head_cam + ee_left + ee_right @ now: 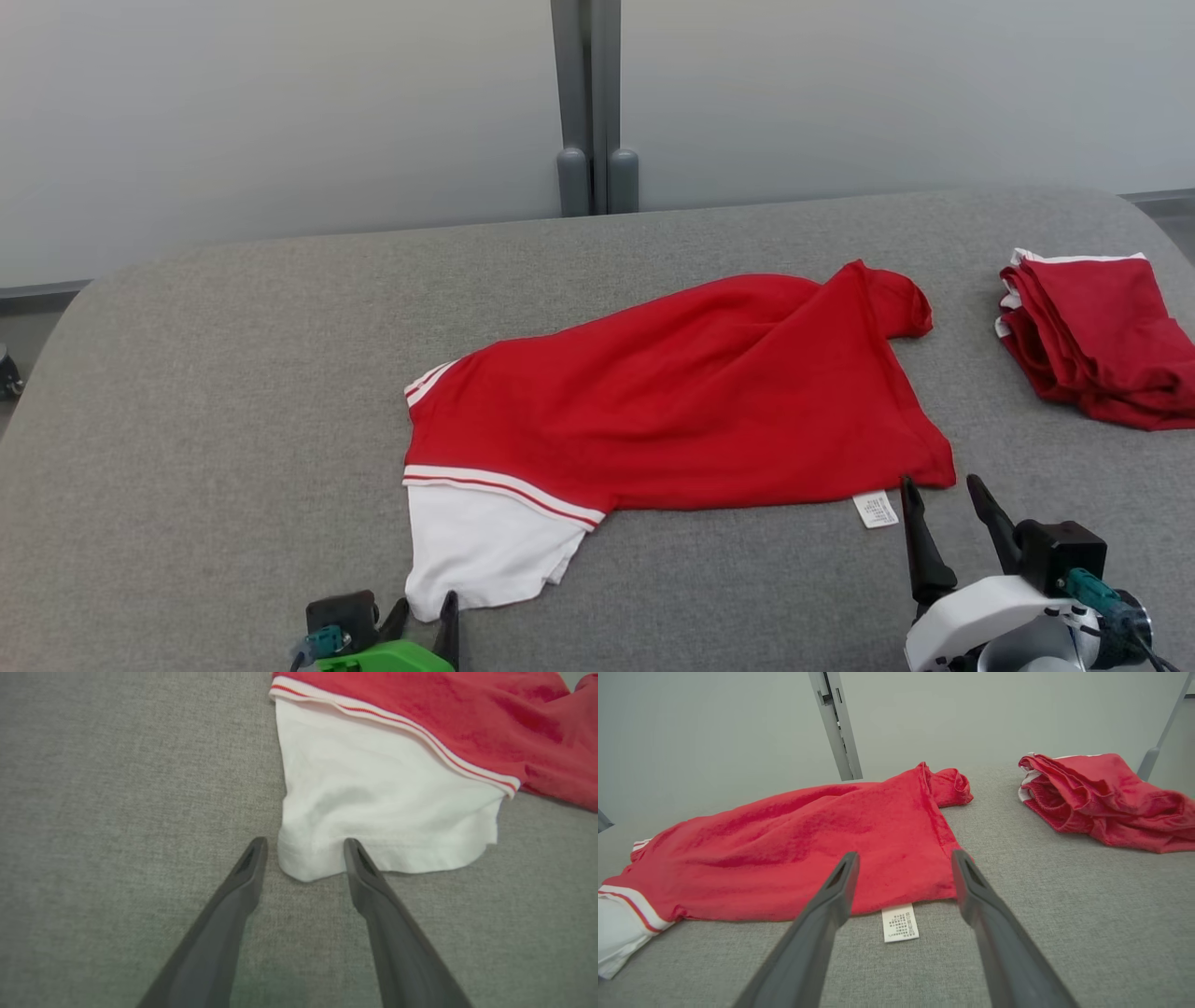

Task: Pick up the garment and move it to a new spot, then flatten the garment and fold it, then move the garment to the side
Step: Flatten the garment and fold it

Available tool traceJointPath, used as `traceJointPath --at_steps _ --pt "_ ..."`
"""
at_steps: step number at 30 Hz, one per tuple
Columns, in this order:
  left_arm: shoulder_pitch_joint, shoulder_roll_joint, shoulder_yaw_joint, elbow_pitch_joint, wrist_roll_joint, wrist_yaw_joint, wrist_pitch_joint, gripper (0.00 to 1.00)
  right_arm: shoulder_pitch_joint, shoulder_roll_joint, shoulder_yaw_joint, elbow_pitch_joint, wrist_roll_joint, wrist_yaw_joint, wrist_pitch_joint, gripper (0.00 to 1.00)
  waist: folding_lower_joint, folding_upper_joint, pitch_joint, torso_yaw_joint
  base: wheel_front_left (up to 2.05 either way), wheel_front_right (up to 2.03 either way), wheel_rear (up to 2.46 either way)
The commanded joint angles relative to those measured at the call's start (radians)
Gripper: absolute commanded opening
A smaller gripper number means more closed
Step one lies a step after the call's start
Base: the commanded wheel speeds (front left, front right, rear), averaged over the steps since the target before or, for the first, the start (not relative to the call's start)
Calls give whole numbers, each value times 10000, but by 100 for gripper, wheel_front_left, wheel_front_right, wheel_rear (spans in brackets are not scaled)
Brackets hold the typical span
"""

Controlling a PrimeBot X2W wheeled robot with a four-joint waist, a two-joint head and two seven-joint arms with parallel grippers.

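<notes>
Left fingers [362, 877] apart at garment [383, 788] corner

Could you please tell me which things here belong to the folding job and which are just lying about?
Job: spread-out red garment; its white panel at the near-left corner; the grey padded surface under it.
Lying about: folded red bundle at the right edge; grey post behind the surface.
</notes>
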Motion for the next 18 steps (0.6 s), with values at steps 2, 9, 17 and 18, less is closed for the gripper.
traceJointPath --at_steps 2,9,17,18 --pt "-265 29 -183 163 -182 -116 -214 24 -150 -15 -222 170 -179 -17 13 100 0 -1 61 50 0 0 0" --pt "-559 33 -714 242 -631 -214 -651 0 -590 -16 -1529 1134 -718 -17 416 100 0 -1 140 442 0 0 0" --pt "-610 106 -802 -240 -522 -22 -945 0 -1794 -15 -3253 2975 -1629 -17 862 100 0 -1 437 1148 0 0 0" --pt "-611 125 -823 -343 -475 -21 -959 0 -1954 -15 -3404 3261 -1762 -17 953 100 0 -1 510 1239 0 0 0"
